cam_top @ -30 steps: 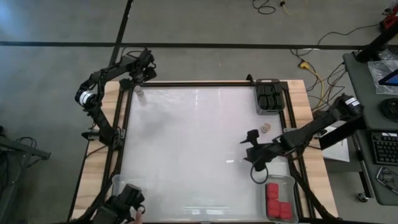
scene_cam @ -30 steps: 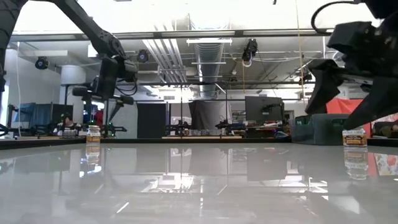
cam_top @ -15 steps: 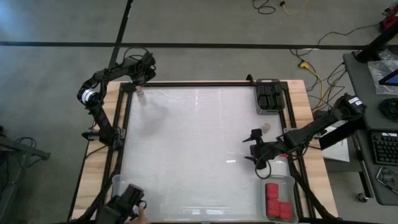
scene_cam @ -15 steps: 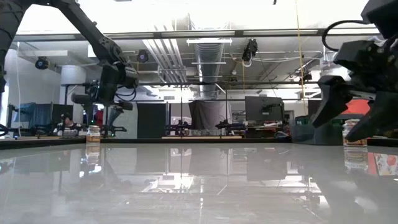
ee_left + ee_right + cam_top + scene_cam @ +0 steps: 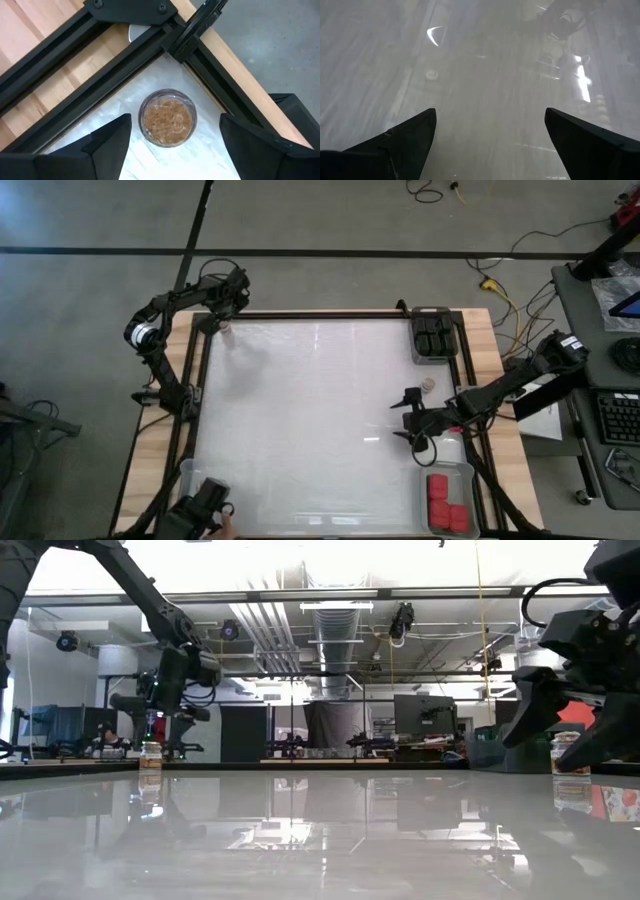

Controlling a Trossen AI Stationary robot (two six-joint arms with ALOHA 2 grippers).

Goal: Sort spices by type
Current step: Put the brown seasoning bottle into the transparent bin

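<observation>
While the left tool (image 5: 172, 145) is hanging spread wide over it, a small round tan-lidded jar (image 5: 167, 118) is standing upright in the upper left corner of the glossy white surface (image 5: 310, 420), its speckled brown top facing straight up between the two dark fingers (image 5: 111, 142) without touching them. Black metal rails are meeting in a corner just beside this jar, with pale wood beyond them, so room is lying open only toward the middle of the surface. A second round tan jar (image 5: 428, 385) is sitting near the right edge, just beside the right tool (image 5: 409, 416), which is also standing open and holding nothing over bare, reflective surface. Blocky red-topped jars (image 5: 440, 497) are lying packed in a clear bin (image 5: 466, 472) at the lower right, and black jars (image 5: 434, 333) are filling a bin (image 5: 414, 346) at the upper right. Across the middle, the surface is lying wide and smooth.
</observation>
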